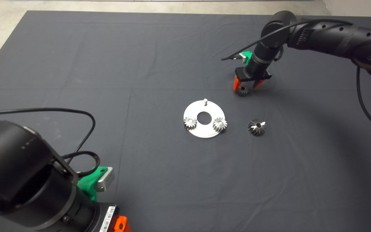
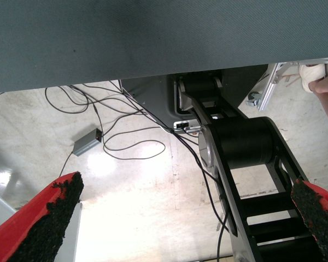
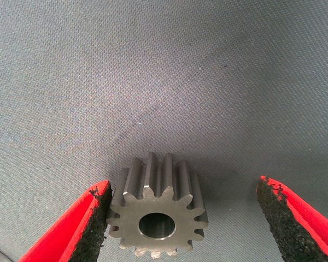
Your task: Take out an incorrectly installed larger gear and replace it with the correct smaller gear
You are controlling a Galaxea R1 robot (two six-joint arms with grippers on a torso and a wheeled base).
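The smaller gear is a short grey steel spur gear with straight teeth, a flat face and a plain round centre hole. It lies flat on the dark mat on the far right part of the surface, directly under the right gripper. That gripper points down over it with its red fingers spread wide; in the right wrist view one pad sits just beside the teeth, perhaps touching them — the view is too close to be sure — while the other pad stands well apart from the gear.

The larger gear lies loose on the mat, just right of the round steel plate and nearer the robot than the gripper. It is darker and taller, its top face marked by bright radial cuts around a small hole.

Counted: one plate with a large centre hole; two small gears seated on it, one at its left edge and one at its right edge; one bare pin standing at the plate's far edge. With the gear under the gripper that makes three small gears and one larger gear — four in all.

The left gripper waits at the lower left edge of the head view, off the work, its fingers wide apart. Its wrist view shows the mat's edge, a pale floor with black cables, a small grey box and the robot's own black arm.
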